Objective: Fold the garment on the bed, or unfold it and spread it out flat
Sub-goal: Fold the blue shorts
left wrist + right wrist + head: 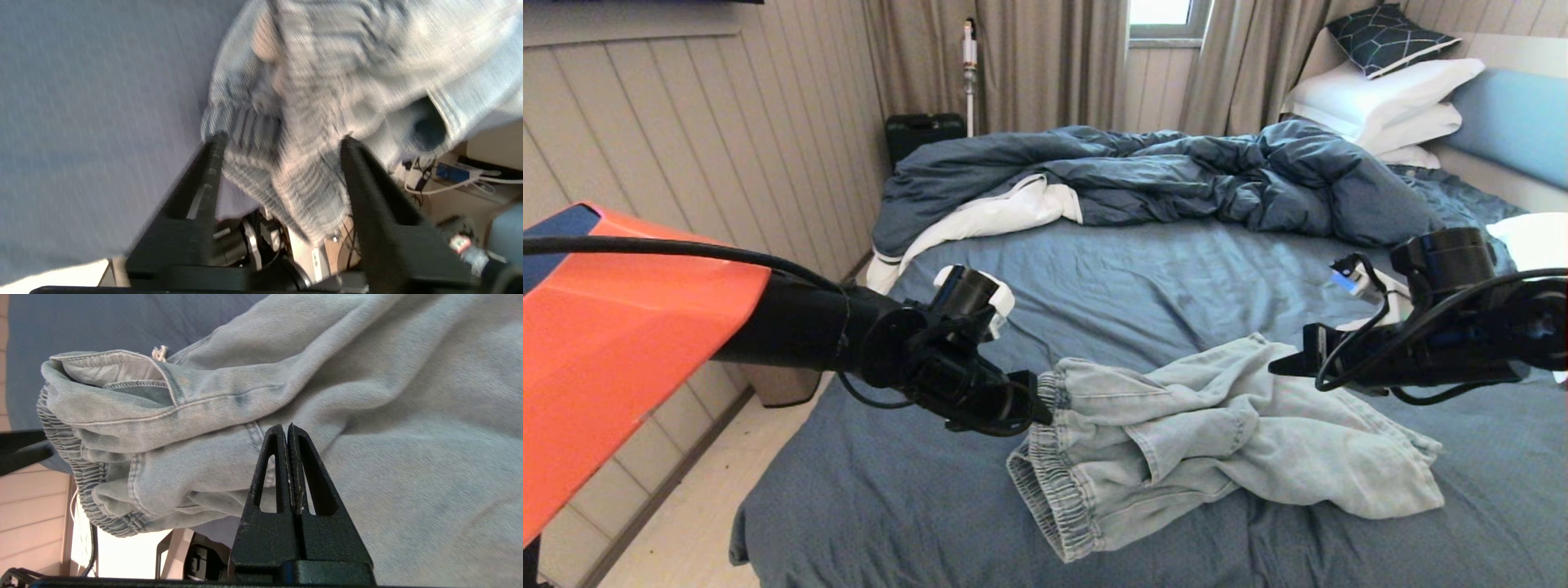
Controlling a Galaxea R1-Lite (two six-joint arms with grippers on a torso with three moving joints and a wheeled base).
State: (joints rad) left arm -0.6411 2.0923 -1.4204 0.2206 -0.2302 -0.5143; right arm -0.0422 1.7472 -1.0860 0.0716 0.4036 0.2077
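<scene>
Shorts [1225,433] lying crumpled on the bed [866,490], near the front edge. Left end effector [282,143] spread open around the stretchy waistband, gripping nothing. Right end effector [288,430] shut tight, tips empty, just over the cloth. Could go wrong: closing on too many layers and dragging the whole bunch, or catching the sheet under it, so nothing spreads flat.

The garment [1217,433] lies on the bed [1176,269], before the duvet [1176,175].
</scene>
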